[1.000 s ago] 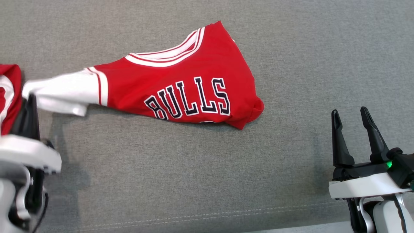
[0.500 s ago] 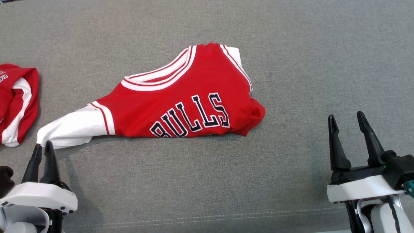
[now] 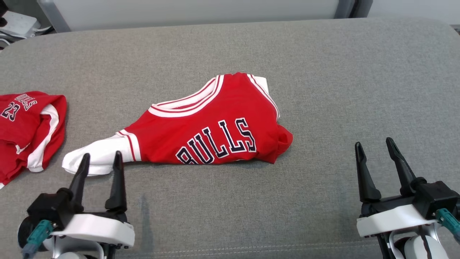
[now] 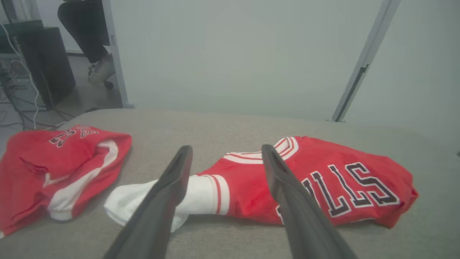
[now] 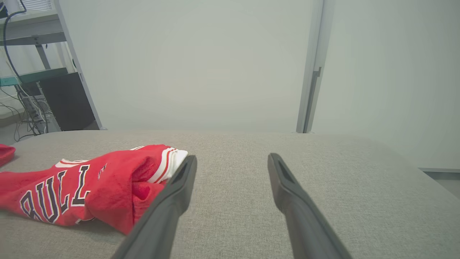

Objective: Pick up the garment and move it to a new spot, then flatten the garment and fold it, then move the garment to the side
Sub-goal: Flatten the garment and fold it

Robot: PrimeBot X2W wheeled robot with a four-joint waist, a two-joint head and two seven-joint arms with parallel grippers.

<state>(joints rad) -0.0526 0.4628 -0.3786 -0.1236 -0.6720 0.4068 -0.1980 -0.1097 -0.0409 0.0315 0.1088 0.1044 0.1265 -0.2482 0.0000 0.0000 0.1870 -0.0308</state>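
Red BULLS garment (image 3: 215,133) lies crumpled, white sleeve (image 3: 99,156) outstretched.

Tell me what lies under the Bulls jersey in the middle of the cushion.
The grey cushion shows all around the Bulls jersey, which lies bunched on it. Anything beneath its folds is covered.

The left gripper (image 3: 102,156) no longer pinches the white sleeve (image 3: 104,146). Its two fingers now stand wide apart, just in front of the sleeve's end. The sleeve is not pulled tight any more. It lies loose on the grey cushion (image 3: 323,79), and the red Bulls jersey (image 3: 215,122) lies slack. The head camera now looks further up.
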